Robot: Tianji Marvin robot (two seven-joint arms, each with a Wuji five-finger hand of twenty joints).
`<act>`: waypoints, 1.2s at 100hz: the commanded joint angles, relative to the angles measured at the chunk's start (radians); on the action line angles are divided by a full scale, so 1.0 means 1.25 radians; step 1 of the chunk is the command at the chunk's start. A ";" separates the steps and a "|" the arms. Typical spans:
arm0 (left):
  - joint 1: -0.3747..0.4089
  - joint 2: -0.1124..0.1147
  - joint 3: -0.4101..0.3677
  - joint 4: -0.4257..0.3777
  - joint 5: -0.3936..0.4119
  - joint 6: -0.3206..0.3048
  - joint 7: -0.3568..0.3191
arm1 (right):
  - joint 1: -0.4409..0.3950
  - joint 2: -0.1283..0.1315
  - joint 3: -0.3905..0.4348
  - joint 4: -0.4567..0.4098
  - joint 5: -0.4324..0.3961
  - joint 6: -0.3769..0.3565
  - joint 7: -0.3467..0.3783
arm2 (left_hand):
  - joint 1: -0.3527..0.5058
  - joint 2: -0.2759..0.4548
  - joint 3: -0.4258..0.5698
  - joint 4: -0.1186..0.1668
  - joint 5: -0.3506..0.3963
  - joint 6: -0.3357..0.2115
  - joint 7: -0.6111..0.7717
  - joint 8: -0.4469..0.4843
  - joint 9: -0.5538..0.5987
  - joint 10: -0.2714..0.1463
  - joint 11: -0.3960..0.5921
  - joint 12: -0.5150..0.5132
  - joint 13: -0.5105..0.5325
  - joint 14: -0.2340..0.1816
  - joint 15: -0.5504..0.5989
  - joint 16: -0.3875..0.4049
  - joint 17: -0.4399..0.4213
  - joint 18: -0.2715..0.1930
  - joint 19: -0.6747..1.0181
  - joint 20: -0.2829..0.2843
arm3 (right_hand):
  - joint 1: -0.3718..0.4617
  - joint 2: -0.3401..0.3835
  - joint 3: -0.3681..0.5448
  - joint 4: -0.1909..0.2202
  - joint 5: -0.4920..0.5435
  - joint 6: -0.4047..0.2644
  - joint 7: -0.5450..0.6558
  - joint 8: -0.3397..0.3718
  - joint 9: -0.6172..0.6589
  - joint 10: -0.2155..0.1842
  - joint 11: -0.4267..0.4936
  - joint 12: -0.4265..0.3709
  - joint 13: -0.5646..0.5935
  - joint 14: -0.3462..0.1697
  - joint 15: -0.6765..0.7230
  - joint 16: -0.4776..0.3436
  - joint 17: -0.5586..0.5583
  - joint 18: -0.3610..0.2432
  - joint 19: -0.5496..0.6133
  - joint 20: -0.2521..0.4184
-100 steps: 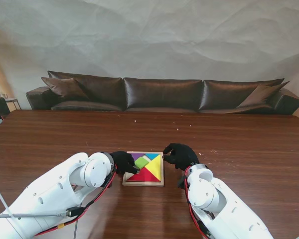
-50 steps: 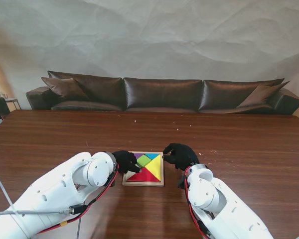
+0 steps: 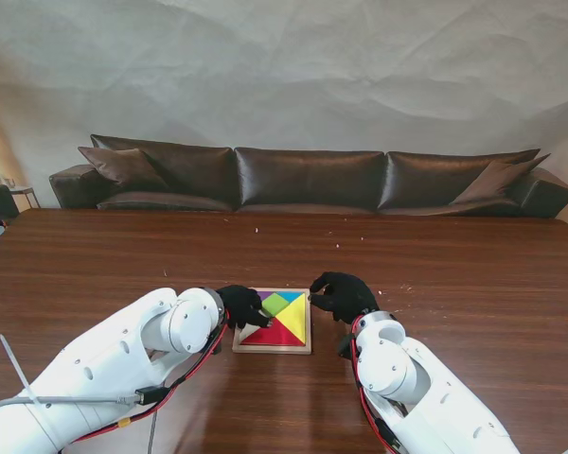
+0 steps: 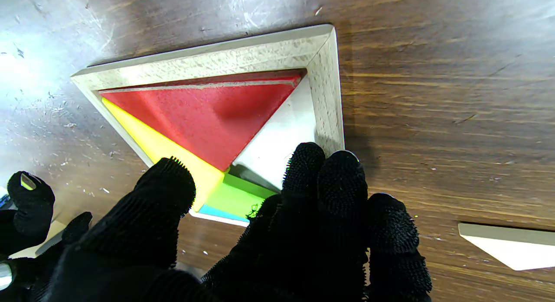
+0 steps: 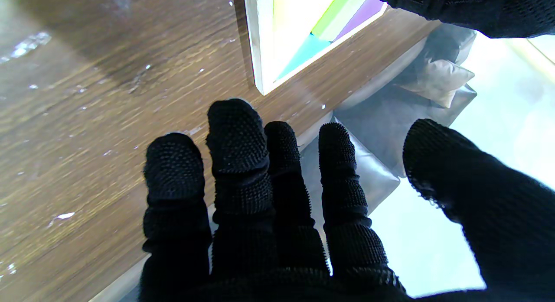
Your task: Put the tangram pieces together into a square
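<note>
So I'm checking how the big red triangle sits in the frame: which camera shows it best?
The left wrist view: the red triangle is in plain view, seated along the wooden frame. The stand view shows it small, nearest me. The right wrist view shows only a frame corner, no red.

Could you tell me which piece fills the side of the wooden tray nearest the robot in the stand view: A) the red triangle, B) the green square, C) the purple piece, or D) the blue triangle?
A: the red triangle lies along the near edge of the wooden tray.
</note>
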 commanded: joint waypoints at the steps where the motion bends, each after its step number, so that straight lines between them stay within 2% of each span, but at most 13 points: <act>1: -0.002 -0.006 -0.001 -0.001 -0.003 0.003 -0.014 | -0.003 -0.004 -0.002 -0.002 0.001 -0.003 0.013 | -0.026 0.033 0.002 0.023 -0.020 0.034 -0.019 -0.009 -0.003 0.019 0.018 0.009 -0.001 0.017 0.032 0.011 -0.021 -0.014 0.008 0.015 | -0.004 0.018 -0.008 0.020 -0.011 0.003 0.003 -0.002 -0.015 0.019 0.006 -0.012 -0.012 0.003 0.014 0.001 -0.097 0.006 0.014 0.020; 23: 0.008 -0.003 -0.013 -0.013 0.008 0.003 -0.014 | -0.002 -0.004 -0.002 -0.001 0.002 -0.004 0.014 | -0.028 0.031 0.008 0.023 -0.013 0.047 -0.022 -0.012 0.003 0.022 0.020 0.008 0.004 0.022 0.034 0.010 -0.018 -0.010 0.009 0.017 | -0.004 0.019 -0.008 0.020 -0.011 0.004 0.003 -0.002 -0.015 0.018 0.006 -0.012 -0.012 0.004 0.014 0.001 -0.097 0.006 0.014 0.020; 48: 0.023 0.002 -0.039 -0.039 0.029 -0.007 -0.019 | -0.002 -0.004 -0.003 -0.001 0.002 -0.004 0.015 | -0.031 0.031 0.012 0.022 -0.003 0.030 -0.015 -0.009 0.005 0.018 0.021 0.007 0.007 0.019 0.035 0.009 -0.013 -0.011 0.009 0.017 | -0.005 0.019 -0.009 0.020 -0.011 0.004 0.002 -0.002 -0.015 0.020 0.006 -0.012 -0.011 0.003 0.014 0.000 -0.096 0.006 0.015 0.020; 57: 0.023 0.002 -0.042 -0.040 0.031 -0.013 -0.017 | -0.002 -0.004 -0.002 -0.001 0.003 -0.004 0.015 | -0.031 0.032 0.011 0.022 0.001 0.001 -0.008 -0.005 0.005 0.015 0.022 0.008 0.008 0.014 0.036 0.009 -0.011 -0.013 0.010 0.017 | -0.005 0.019 -0.009 0.020 -0.011 0.004 0.002 -0.002 -0.015 0.019 0.006 -0.012 -0.012 0.005 0.014 0.000 -0.096 0.006 0.015 0.020; 69: 0.020 -0.001 -0.041 -0.035 0.025 -0.022 -0.012 | -0.002 -0.004 -0.002 -0.001 0.003 -0.003 0.016 | -0.029 0.034 0.006 0.021 0.003 -0.091 0.008 0.005 0.005 0.015 0.022 0.008 0.007 0.013 0.036 0.009 -0.010 -0.016 0.010 0.015 | -0.005 0.019 -0.009 0.020 -0.011 0.004 0.002 -0.002 -0.015 0.019 0.006 -0.012 -0.012 0.005 0.015 0.001 -0.096 0.006 0.015 0.020; 89: 0.021 -0.003 -0.043 -0.038 0.017 -0.037 -0.005 | -0.001 -0.004 -0.002 0.000 0.005 -0.002 0.017 | -0.019 0.036 -0.002 0.021 0.020 -0.192 0.032 0.025 0.010 0.011 0.035 0.020 0.015 0.005 0.047 0.011 -0.003 -0.018 0.016 0.014 | -0.005 0.021 -0.008 0.021 -0.011 0.005 0.002 -0.002 -0.016 0.020 0.006 -0.012 -0.012 0.006 0.015 0.001 -0.097 0.006 0.015 0.020; 106: 0.026 -0.007 -0.047 -0.042 -0.005 -0.052 0.003 | -0.001 -0.003 -0.002 0.000 0.005 -0.001 0.018 | -0.010 0.036 -0.004 0.021 0.060 -0.238 0.055 0.045 0.018 0.014 0.057 0.041 0.024 0.008 0.073 0.019 0.002 -0.014 0.023 0.017 | -0.006 0.023 -0.008 0.021 -0.011 0.004 0.002 -0.002 -0.015 0.019 0.006 -0.012 -0.012 0.006 0.015 0.001 -0.097 0.006 0.015 0.020; 120: 0.014 -0.010 -0.032 -0.030 -0.022 -0.064 0.001 | -0.001 -0.003 -0.001 -0.001 0.005 0.000 0.018 | -0.010 0.038 -0.010 0.021 0.059 -0.258 0.052 0.048 0.016 0.010 0.061 0.049 0.023 0.005 0.079 0.021 0.001 -0.017 0.024 0.020 | -0.006 0.024 -0.008 0.021 -0.012 0.005 0.002 -0.002 -0.014 0.020 0.006 -0.012 -0.012 0.006 0.015 0.001 -0.098 0.007 0.015 0.020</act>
